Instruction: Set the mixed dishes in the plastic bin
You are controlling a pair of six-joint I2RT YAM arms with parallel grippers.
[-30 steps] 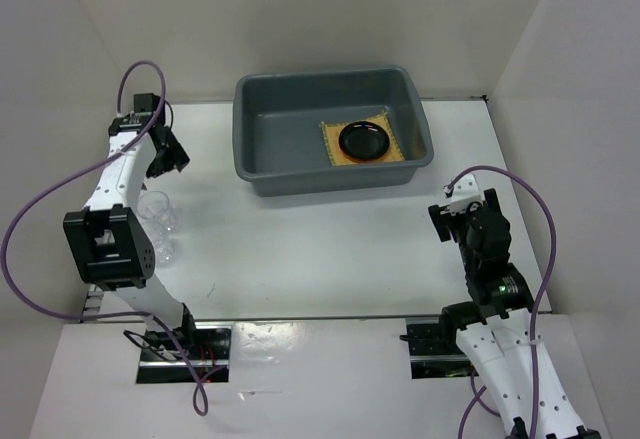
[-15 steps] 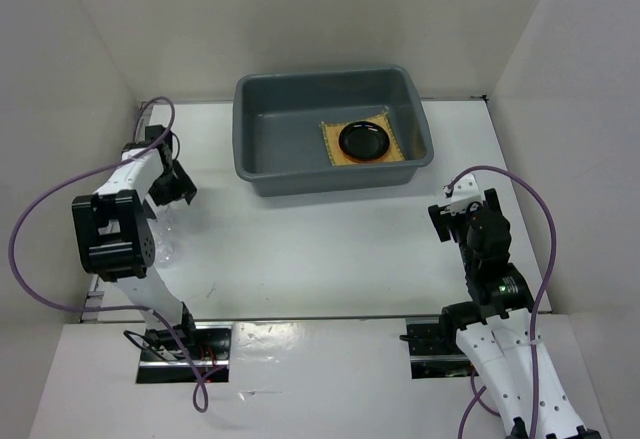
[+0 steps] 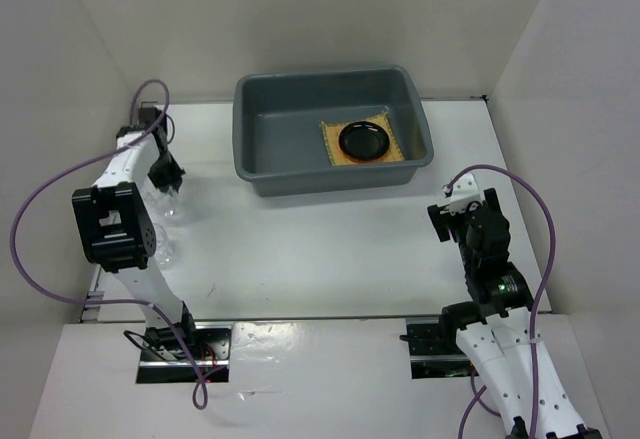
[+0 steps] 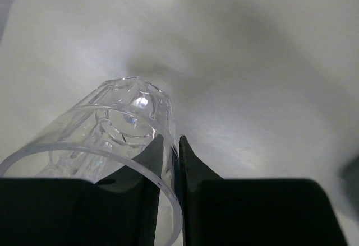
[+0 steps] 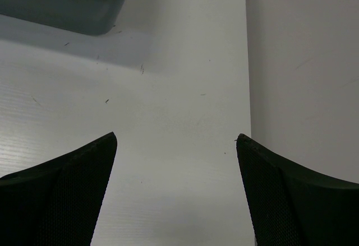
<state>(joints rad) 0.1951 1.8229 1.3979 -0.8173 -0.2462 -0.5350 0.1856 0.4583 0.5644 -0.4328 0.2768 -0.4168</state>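
Right gripper (image 5: 175,145): you have it at the lower right of the top view, jaws wide, only bare table between them.
Spare glass (image 3: 163,250): faint, at the left edge of the table, tucked beside your left arm.
Left gripper (image 4: 175,145): jaws narrow, pinching the wall of a clear glass (image 4: 106,139), with one finger inside the rim and one outside.
Glass, top view: mid-left, just below your gripper in the frame and well left of the bin. You can't tell whether it touches the table.
Bin (image 3: 262,129): upper centre, at the far side.
Mat (image 3: 330,145): flat in the bin's right half.
Black plate (image 3: 364,140): sitting on the mat.
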